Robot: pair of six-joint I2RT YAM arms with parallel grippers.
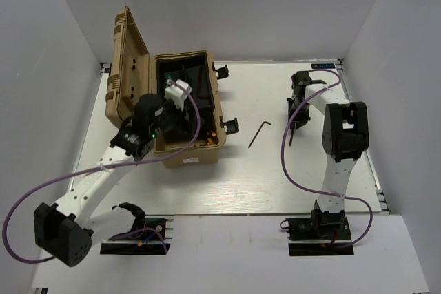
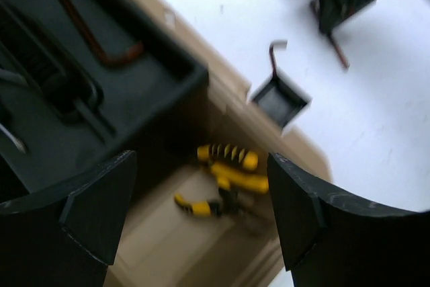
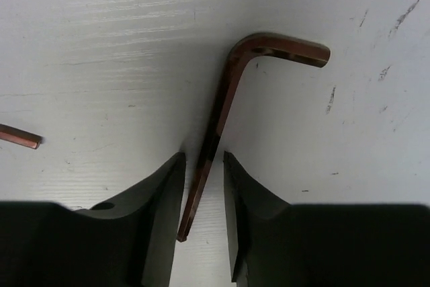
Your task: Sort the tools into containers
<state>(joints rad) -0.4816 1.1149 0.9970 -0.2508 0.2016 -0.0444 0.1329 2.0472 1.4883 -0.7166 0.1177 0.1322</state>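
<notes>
Here, white worktop (image 1: 275, 184) lies open along the near edge.
Spread left tool (image 2: 201, 156) over far-left tan plastic case (image 1: 200, 160) holding yellow-and-black pliers (image 2: 232, 166); right tool (image 3: 203, 156) slightly parted astride coppery L-shaped hex key (image 3: 232, 78).

Pliers (image 2: 232, 174) in tan case (image 1: 196, 158); hex key (image 1: 259, 133) and second hex key (image 3: 220, 115) on table (image 1: 269, 180).

One tan box (image 1: 200, 158) is being shown, and two black latches (image 1: 222, 70) (image 1: 231, 125) are being counted on it. Two arms are being shown, and so are two grippers: one left gripper (image 2: 201, 166) and one right gripper (image 3: 203, 166). Two thin bent hex keys (image 1: 260, 133) (image 3: 222, 112) are being counted outside the box. One more bent bar (image 2: 101, 42) like them is being seen inside it. Two yellow-and-black pliers (image 2: 232, 169) seem to be there, but the count is being made unsure by blur.
</notes>
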